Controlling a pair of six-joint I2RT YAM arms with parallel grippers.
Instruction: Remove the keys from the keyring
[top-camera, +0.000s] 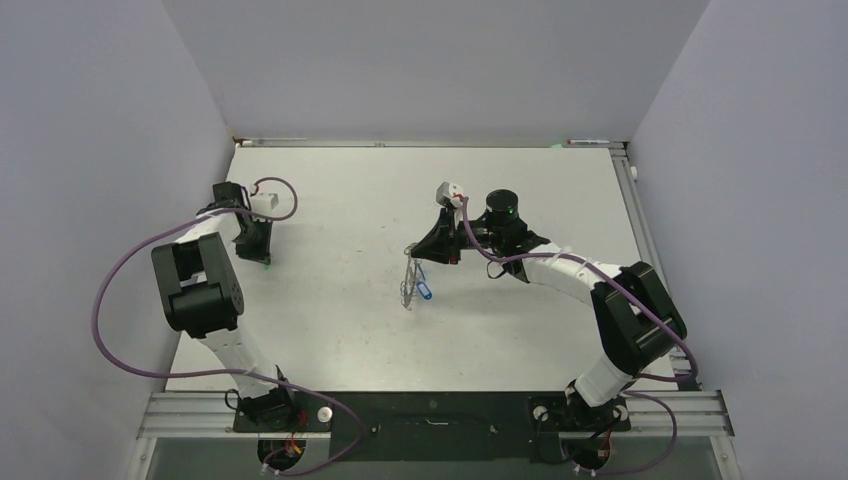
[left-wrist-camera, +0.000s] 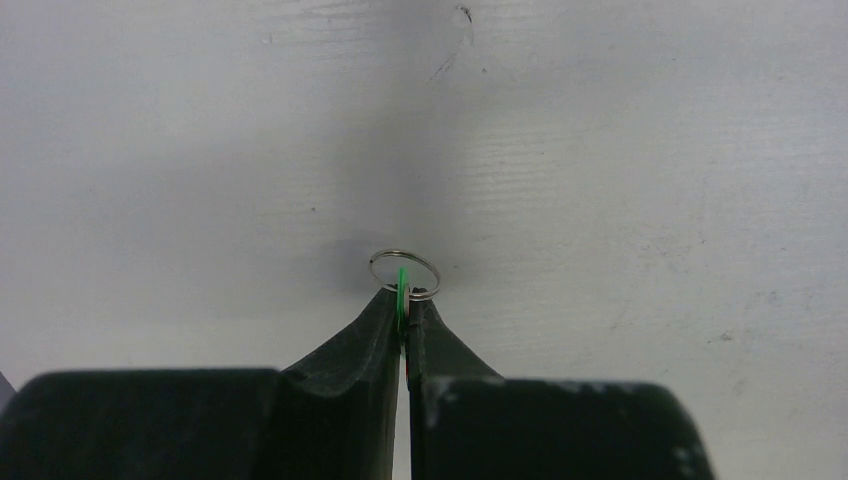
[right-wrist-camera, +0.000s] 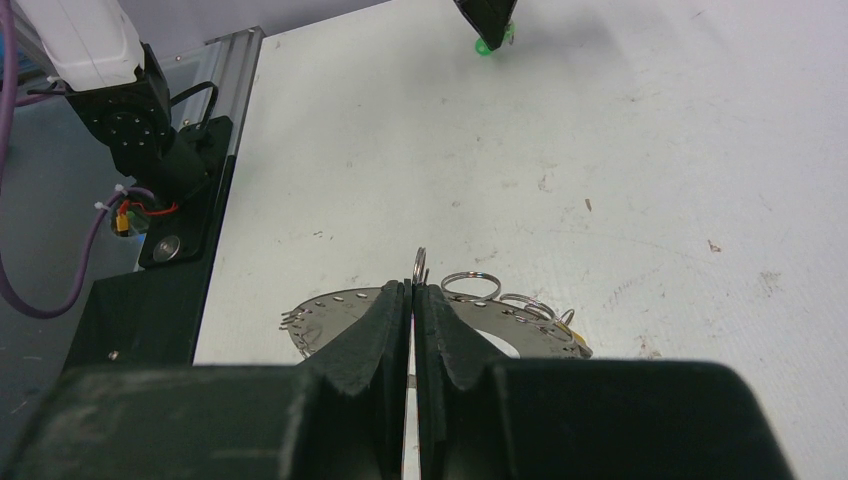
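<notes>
My left gripper (top-camera: 264, 258) is at the far left of the table, low over it, and shut on a key with a green tag (left-wrist-camera: 401, 285). The key's small split ring (left-wrist-camera: 403, 249) sticks out past the closed fingertips. My right gripper (top-camera: 425, 254) is near the table's middle and shut on the keyring (right-wrist-camera: 330, 305), a flat silver ring with small holes. Several small split rings (right-wrist-camera: 470, 273) and a yellow tag (right-wrist-camera: 572, 328) hang on it. In the top view the keyring (top-camera: 410, 283) dangles below the right gripper with a blue tag (top-camera: 428, 293). The left gripper's tip (right-wrist-camera: 487, 12) shows far off in the right wrist view.
Grey walls enclose the white table (top-camera: 340, 330) on three sides. A metal rail (top-camera: 430, 410) with both arm bases runs along the near edge. The left arm's base and cables (right-wrist-camera: 140, 110) show at the table's edge in the right wrist view.
</notes>
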